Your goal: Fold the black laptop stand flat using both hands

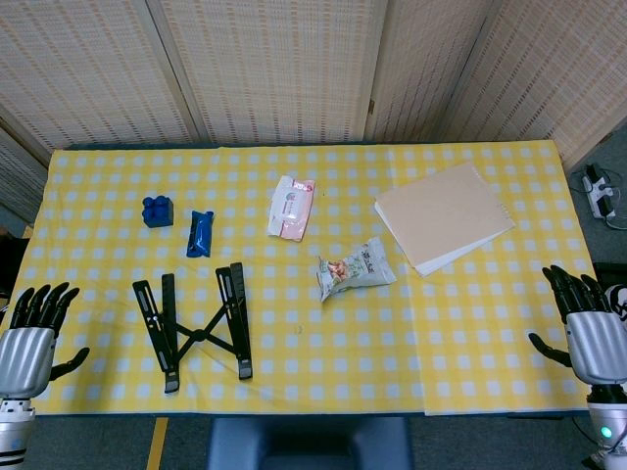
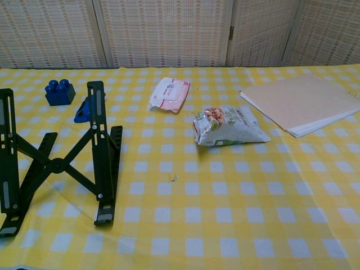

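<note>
Your laptop stand (image 1: 194,323) sits unfolded on the near left part of the bench (image 1: 470,323), on the yellow checked cloth, its two long black arms raised and joined by a crossed brace; the chest view shows the arms tilted up from the cloth. Nothing touches it.

Your left hand (image 1: 31,333) hangs at the left edge of the bench, well apart from the stand, fingers spread and holding nothing. Your right hand (image 1: 588,323) hangs at the right edge in the same way, fingers apart and empty. Neither hand shows in the chest view.

Behind the stand lie a blue toy brick (image 1: 158,211) and, just beside it, a blue wrapped item (image 1: 200,233) that you cannot make out clearly. Further right is a pink and white packet of wipes (image 1: 291,207), then a snack bag (image 1: 355,269) near the middle of the bench. A tan folder (image 1: 444,215) resting on white sheets lies towards the far right.
</note>
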Robot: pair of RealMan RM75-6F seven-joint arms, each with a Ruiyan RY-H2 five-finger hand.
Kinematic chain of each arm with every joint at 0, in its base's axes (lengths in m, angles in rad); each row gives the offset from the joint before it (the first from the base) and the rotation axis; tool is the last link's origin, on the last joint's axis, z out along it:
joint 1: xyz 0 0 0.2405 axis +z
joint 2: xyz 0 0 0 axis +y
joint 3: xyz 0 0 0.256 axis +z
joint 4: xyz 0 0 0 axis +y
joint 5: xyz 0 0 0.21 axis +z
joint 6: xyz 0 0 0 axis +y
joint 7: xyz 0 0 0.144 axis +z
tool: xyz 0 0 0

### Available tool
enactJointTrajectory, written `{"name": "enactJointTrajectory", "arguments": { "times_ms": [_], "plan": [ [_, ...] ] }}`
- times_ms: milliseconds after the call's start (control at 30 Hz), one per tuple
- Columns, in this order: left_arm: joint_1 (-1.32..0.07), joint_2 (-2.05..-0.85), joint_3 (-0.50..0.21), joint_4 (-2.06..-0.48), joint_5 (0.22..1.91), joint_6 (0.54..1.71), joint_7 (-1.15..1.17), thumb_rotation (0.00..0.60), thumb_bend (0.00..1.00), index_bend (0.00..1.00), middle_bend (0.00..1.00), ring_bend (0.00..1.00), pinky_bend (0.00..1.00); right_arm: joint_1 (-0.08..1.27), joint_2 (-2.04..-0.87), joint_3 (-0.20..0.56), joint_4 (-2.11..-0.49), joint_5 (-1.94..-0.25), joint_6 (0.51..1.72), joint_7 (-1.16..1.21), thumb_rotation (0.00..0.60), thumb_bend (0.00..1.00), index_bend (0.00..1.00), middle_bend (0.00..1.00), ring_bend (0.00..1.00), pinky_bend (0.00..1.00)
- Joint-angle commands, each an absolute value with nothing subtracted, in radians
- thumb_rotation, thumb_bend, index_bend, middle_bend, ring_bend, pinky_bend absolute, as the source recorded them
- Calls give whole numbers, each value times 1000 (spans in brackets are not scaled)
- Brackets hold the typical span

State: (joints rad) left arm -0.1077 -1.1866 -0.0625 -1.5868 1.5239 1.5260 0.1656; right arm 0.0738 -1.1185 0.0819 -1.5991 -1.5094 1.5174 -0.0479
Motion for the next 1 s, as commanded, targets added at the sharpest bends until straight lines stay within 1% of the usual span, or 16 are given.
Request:
{"name": "enactJointTrajectory", "arguments": {
  "times_ms": [33, 267, 500, 700, 833, 900, 1000],
  "plan": [
    [-110, -1188, -62, -1586, 1526, 1524, 166, 600, 214, 161, 132, 71, 19, 73, -1116, 83, -1602, -1510, 1519, -49, 600, 214, 36, 121, 144, 105],
    [-122, -1192, -61, -1581, 1538, 1514, 166, 600, 213, 161, 132, 71, 19, 72, -1105, 85, -1613, -1515, 1526, -50, 600, 214, 36, 121, 146, 105],
    [-152, -1196, -61, -1585, 1562, 1485, 86, 600, 221, 144, 136, 91, 66, 81, -1082, 90, -1634, -1528, 1525, -52, 600, 214, 36, 119, 144, 105],
    [-196, -1175, -52, -1597, 1569, 1407, -38, 600, 226, 117, 167, 120, 104, 94, -1068, 91, -1651, -1541, 1513, -50, 600, 214, 36, 119, 145, 106],
    [-219, -1180, -54, -1575, 1547, 1362, -29, 600, 232, 114, 167, 124, 122, 97, -1068, 92, -1649, -1540, 1510, -42, 600, 214, 35, 118, 146, 106],
    [-226, -1190, -55, -1568, 1529, 1340, -21, 600, 257, 113, 167, 125, 125, 97, -1069, 93, -1645, -1538, 1509, -37, 600, 214, 36, 118, 146, 106],
    [-242, -1202, -51, -1565, 1504, 1294, -56, 600, 343, 110, 167, 138, 143, 98, -1072, 94, -1641, -1535, 1510, -31, 600, 214, 36, 118, 146, 106]
  ]
}}
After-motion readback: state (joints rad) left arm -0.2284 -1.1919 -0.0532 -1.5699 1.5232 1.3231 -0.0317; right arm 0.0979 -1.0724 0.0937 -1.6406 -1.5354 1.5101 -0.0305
